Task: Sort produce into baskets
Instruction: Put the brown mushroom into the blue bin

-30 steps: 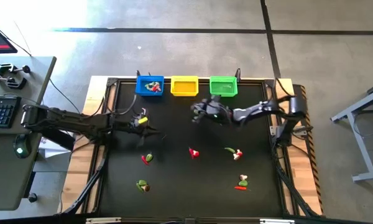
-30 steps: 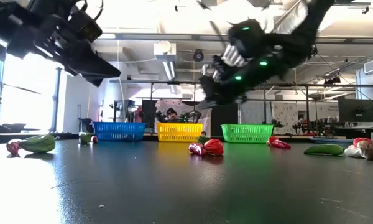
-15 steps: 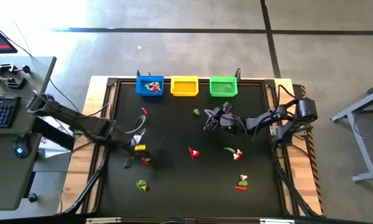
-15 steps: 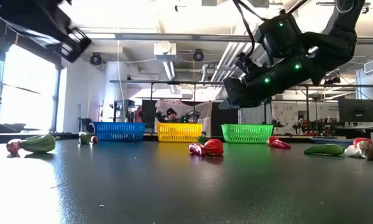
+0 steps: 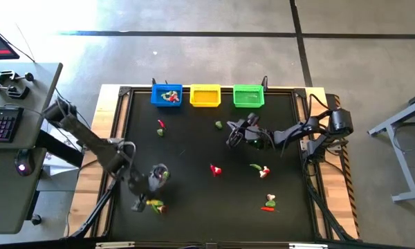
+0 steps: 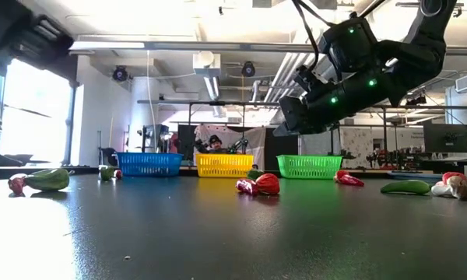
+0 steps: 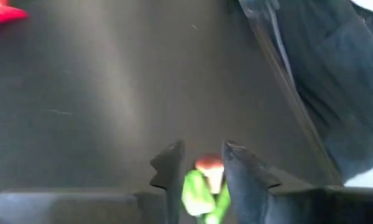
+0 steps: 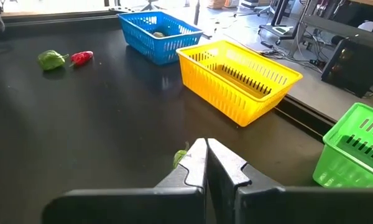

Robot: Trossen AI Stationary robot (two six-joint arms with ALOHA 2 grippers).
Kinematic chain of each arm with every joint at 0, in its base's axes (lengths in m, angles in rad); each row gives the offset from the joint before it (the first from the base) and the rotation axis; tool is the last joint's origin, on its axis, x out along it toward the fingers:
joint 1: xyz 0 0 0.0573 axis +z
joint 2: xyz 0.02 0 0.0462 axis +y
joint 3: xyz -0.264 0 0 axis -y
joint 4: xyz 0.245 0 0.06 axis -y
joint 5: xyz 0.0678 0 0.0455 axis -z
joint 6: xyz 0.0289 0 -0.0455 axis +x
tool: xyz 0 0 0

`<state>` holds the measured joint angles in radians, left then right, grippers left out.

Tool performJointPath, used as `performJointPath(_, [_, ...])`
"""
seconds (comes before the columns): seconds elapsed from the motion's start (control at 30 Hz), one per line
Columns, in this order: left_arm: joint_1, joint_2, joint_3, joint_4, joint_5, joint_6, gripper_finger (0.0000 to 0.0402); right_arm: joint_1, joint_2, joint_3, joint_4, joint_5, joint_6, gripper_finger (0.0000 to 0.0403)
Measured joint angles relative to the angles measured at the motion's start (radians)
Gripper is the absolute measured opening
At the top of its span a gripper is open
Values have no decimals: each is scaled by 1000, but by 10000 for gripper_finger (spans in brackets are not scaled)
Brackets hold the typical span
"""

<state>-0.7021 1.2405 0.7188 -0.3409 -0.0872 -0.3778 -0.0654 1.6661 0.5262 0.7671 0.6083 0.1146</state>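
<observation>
Green-and-red produce (image 7: 202, 186) sits between the left gripper's open fingers; right gripper (image 8: 206, 160) clenched.

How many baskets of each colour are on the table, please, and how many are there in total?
Blue basket: 1
Yellow basket: 1
Green basket: 1
Total: 3
</observation>
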Motion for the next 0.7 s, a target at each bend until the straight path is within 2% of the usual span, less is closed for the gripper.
performJointPath(0.13, [-62,112,74,-20,-7,-54,123,0,0,0,1,-15,0,0])
performJointPath(0.33, [-121,268,243,-146,-104,-75,143,0,0,0,9,-16,-15,0])
performJointPath(0.7, [-129,513,471,-377,-56,-93,145,0,0,0,10,-22,-29,0])
